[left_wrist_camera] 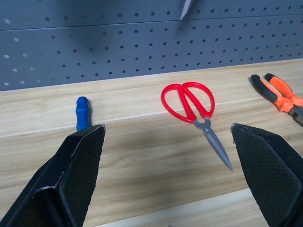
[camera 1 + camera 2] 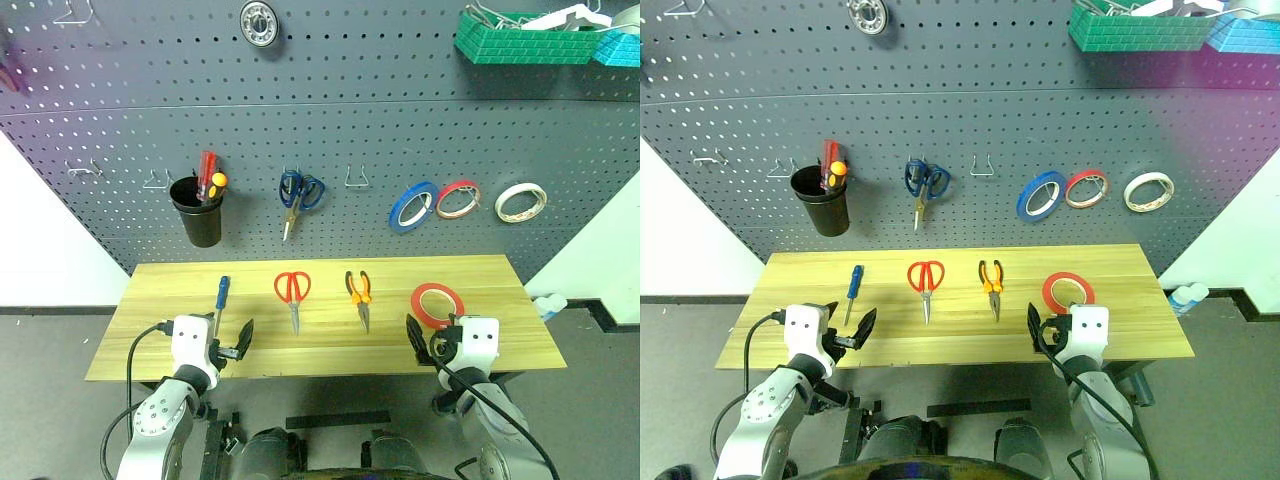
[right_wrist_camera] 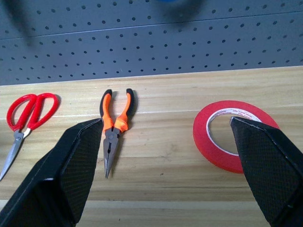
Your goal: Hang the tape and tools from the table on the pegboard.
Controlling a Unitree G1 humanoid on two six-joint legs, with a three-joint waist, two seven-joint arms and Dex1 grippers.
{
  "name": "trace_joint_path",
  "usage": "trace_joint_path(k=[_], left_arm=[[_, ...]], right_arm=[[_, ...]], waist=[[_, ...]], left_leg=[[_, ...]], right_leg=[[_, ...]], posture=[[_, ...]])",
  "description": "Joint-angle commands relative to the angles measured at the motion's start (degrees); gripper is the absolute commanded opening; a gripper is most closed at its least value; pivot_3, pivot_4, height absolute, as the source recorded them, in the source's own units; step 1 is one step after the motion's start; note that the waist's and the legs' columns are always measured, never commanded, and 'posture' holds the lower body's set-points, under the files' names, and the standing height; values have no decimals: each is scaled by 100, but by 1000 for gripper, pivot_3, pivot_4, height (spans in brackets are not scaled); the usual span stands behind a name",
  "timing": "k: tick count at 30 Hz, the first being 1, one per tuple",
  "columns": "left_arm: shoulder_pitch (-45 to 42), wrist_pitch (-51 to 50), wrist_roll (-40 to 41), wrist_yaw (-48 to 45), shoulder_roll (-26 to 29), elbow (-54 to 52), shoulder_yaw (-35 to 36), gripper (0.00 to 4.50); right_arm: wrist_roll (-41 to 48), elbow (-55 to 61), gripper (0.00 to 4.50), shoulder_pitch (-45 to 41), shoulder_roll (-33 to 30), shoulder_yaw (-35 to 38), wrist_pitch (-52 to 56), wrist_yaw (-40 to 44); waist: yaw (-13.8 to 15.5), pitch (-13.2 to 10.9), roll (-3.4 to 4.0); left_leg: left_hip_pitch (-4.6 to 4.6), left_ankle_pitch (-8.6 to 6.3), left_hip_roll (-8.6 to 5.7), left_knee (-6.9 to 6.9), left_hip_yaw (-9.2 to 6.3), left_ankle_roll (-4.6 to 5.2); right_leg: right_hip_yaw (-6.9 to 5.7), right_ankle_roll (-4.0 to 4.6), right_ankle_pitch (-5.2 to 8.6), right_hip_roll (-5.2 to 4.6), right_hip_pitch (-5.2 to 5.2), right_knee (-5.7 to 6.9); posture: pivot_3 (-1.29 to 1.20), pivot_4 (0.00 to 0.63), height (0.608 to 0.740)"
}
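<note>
Four things lie in a row on the wooden table: a blue-handled screwdriver, red-handled scissors, orange-and-black pliers and the red tape ring. The dark grey pegboard rises behind the table. My left gripper hovers open at the table's near edge, just short of the screwdriver and scissors. At the near right, my right gripper is open too, with the tape beyond one finger and the pliers beyond the other. Neither holds anything.
On the pegboard hang a black cup with red and orange screwdrivers, blue scissors, a blue roll, a thin red roll and a whitish roll. Bare wire hooks sit between them. A green and a blue basket hang top right.
</note>
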State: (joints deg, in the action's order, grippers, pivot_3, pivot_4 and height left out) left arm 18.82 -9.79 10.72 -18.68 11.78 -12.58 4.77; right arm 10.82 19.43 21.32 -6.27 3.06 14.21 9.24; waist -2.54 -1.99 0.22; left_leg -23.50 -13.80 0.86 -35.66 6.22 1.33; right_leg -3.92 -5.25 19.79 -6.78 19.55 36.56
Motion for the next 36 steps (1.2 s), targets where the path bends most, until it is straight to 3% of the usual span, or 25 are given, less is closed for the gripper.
trace_joint_path(k=[1, 27, 31, 36], left_arm=[[7, 59, 41, 0, 0, -127, 8, 4473], [40, -19, 5, 24, -107, -637, -489, 4473], [-678, -322, 277, -223, 333, -229, 12, 4473], [-819, 5, 391, -853, 725, 238, 79, 4473]], right_arm=[[7, 265, 4500, -30, -60, 70, -47, 7], [-26, 313, 4500, -7, -26, -62, -21, -2], [-16, 344, 4500, 1, -25, -44, 7, -11], [-4, 387, 4500, 40, -19, -55, 20, -1]], waist=[[0, 1, -1], [0, 5, 0], [17, 5, -1], [-44, 12, 6]], left_leg=[[0, 0, 0, 0, 0, 0], [1, 0, 0, -2, 1, 0], [3, 2, 0, -8, 0, -2], [5, 0, 0, -24, 4, 1]], right_leg=[[0, 0, 0, 0, 0, 0], [0, -1, -1, 1, -2, 1], [-3, -1, -1, 2, -4, 8], [1, -6, -3, 1, -4, 29]], posture=[[-99, 0, 740], [-104, 0, 740], [-102, 0, 740], [-100, 0, 740]])
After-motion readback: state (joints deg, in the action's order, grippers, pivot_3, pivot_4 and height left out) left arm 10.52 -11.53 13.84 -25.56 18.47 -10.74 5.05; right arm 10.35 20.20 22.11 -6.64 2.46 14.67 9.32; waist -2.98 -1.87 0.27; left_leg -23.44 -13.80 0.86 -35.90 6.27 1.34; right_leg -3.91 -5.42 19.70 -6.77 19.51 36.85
